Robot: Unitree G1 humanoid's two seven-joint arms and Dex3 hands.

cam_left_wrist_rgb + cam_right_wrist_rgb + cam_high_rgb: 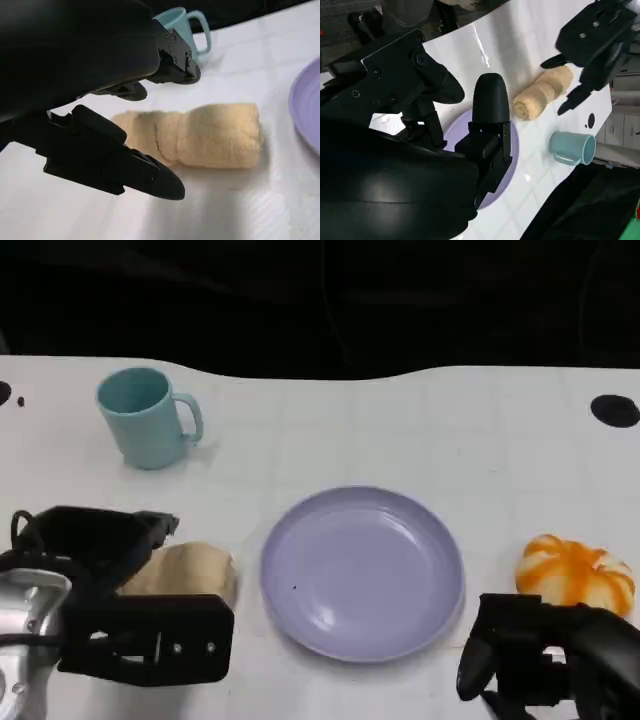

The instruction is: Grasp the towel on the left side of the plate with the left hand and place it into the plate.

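Observation:
A rolled beige towel [190,568] lies on the white table just left of the lavender plate [362,572]. My left hand [120,605] hovers over the towel's near end, its fingers spread to either side. In the left wrist view the towel [200,135] lies flat between the upper fingers [172,62] and a lower finger [125,165], and none of them presses it. My right hand [540,655] hovers at the front right, holding nothing. From the right wrist I see the towel [542,92], the plate [456,129] and the left hand [595,40] above the towel.
A teal mug [145,418] stands at the back left, beyond the towel. An orange and white pumpkin-like object [577,572] sits right of the plate, close to my right hand. A black round mark [614,410] is on the table's far right.

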